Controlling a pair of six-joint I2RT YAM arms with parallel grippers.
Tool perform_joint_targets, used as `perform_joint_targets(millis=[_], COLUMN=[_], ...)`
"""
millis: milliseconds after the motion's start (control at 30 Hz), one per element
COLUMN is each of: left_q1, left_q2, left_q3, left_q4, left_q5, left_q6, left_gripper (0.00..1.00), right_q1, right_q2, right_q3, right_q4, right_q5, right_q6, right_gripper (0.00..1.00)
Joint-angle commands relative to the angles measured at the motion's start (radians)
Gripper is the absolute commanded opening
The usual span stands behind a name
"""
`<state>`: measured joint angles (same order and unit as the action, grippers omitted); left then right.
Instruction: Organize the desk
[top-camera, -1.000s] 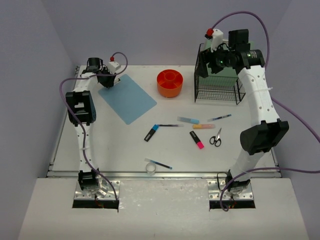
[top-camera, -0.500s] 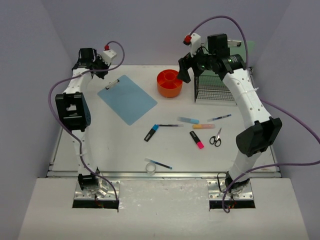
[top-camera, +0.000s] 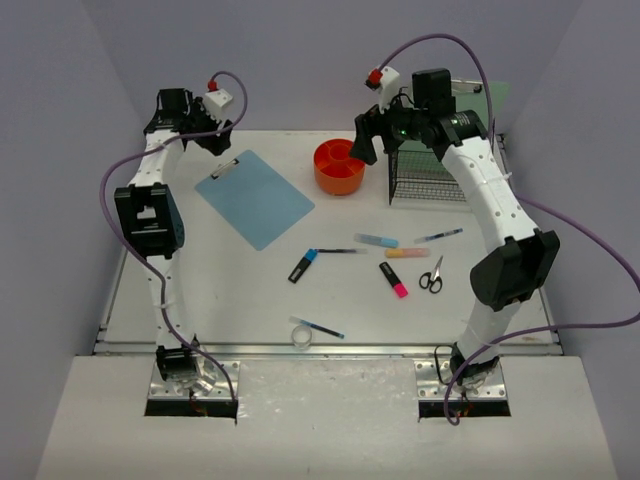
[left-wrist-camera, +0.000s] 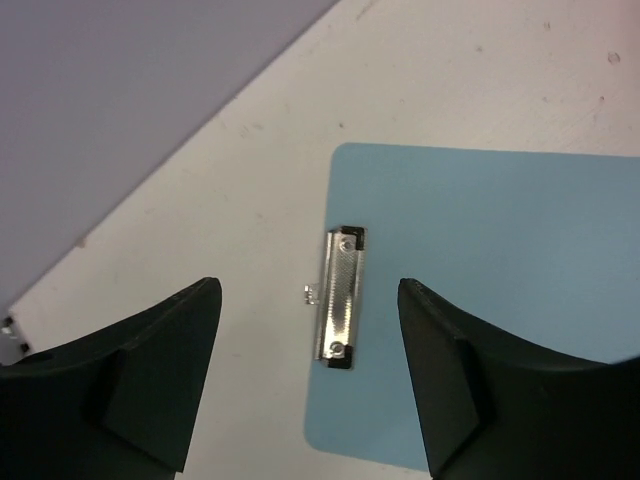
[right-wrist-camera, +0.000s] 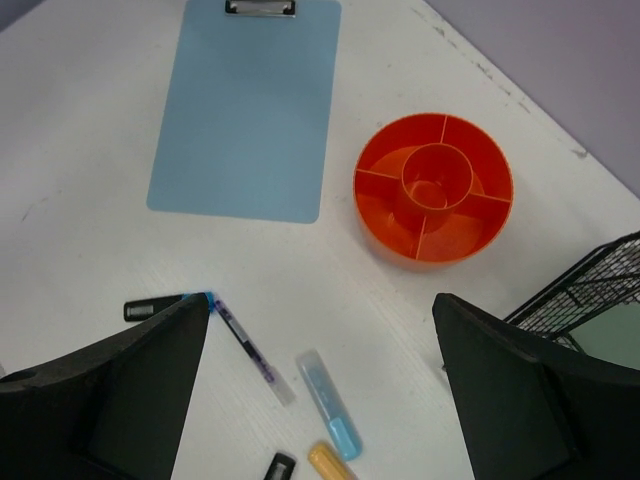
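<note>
Left gripper and right gripper both released, holding nothing, above the white desk that fills mid-frame.
In the overhead view the right arm hides part of the wire rack at upper right. The left wrist view cuts off the clipboard at its right and lower edges. Counted: one clipboard, one rack, one orange tray, one scissors, one tape roll, three pens, four markers.

The desk holds a clipboard (blue), tray, scissors.
</note>
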<state>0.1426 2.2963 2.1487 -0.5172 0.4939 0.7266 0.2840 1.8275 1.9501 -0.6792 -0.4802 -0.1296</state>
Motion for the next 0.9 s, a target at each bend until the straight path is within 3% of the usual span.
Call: perform_joint_targets(millis=[0, 867], left_q1=[0.007, 0.049], left_q2=[0.067, 0.296], left_q3=[0.041, 0.115], left_q4=[0.008, 0.019], left_q5=[0.079, 0.000], left_q6=[-0.091, -0.101], left_gripper=[0.69, 0.65], right_q1=[0.003, 0.003], right_q2=[-0.042, -0.043], right_q3=[-0.014, -0.023], right_q4=[0.016, -0.045], right_q5=[-0.029, -0.023], right_q6=[0.021, 0.022], right_gripper=[0.94, 0.93])
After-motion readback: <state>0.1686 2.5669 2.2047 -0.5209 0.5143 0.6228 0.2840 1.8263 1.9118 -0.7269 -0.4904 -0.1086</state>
